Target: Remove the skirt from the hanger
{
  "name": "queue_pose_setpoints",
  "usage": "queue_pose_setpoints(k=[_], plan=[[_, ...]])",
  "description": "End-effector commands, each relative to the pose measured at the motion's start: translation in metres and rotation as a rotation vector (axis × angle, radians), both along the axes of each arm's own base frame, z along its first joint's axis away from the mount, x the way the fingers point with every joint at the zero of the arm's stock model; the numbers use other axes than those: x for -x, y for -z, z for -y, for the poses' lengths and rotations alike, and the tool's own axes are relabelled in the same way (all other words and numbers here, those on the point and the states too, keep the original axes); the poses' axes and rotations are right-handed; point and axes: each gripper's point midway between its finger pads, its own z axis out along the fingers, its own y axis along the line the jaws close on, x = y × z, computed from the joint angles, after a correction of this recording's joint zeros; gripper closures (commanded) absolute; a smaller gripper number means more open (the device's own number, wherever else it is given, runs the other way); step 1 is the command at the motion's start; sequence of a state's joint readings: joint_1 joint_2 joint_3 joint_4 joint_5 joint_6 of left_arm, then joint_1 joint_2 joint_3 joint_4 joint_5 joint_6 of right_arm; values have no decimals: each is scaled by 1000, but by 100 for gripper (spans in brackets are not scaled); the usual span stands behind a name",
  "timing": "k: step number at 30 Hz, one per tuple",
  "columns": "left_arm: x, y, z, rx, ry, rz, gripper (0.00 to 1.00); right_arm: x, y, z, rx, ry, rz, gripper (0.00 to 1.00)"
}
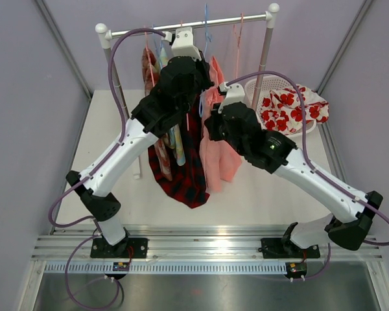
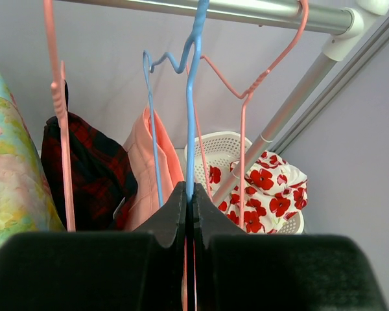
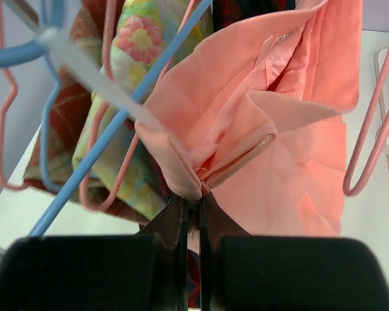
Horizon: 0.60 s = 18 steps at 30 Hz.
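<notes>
The salmon-pink skirt (image 1: 217, 159) hangs under the rail (image 1: 227, 21) on a blue hanger (image 2: 193, 97). My left gripper (image 1: 193, 40) is up at the rail; in the left wrist view it (image 2: 189, 194) is shut on the blue hanger's wire just below the hook. My right gripper (image 1: 215, 89) is at the skirt's top edge. In the right wrist view it (image 3: 196, 201) is shut on the skirt's (image 3: 279, 129) waistband by the zipper. The blue hanger's arm (image 3: 104, 136) slants past on the left, with the waistband drawn away from it.
A red plaid garment (image 1: 185, 175) and a floral one (image 3: 126, 71) hang left of the skirt. An empty pink hanger hangs on the right. A white basket (image 1: 267, 84) holds red-poppy cloth (image 1: 292, 107) behind the rack's right post (image 1: 262, 65).
</notes>
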State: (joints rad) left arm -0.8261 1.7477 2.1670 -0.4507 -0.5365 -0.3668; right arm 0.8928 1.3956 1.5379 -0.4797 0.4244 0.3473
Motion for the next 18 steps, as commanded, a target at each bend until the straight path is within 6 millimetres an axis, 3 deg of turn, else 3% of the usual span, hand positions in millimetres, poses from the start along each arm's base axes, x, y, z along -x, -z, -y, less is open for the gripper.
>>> queue_pose_setpoints(k=[1,5,8,10,18], plan=[[11,-48,-18,134,-46,120,100,35,-79,18,-118,-10,124,100],[7,-39,-13,134,-76,113,100,63,-123,23,-171,-53,163,100],[4,-36,-11,189,-115,103,100,80,-137,19,-189,-100,166,100],[3,-35,-11,216,-144,105,100,85,-137,14,-189,-122,157,100],[-2,-67,-8,354,-210,144,100,109,-122,-18,-170,-217,117,100]])
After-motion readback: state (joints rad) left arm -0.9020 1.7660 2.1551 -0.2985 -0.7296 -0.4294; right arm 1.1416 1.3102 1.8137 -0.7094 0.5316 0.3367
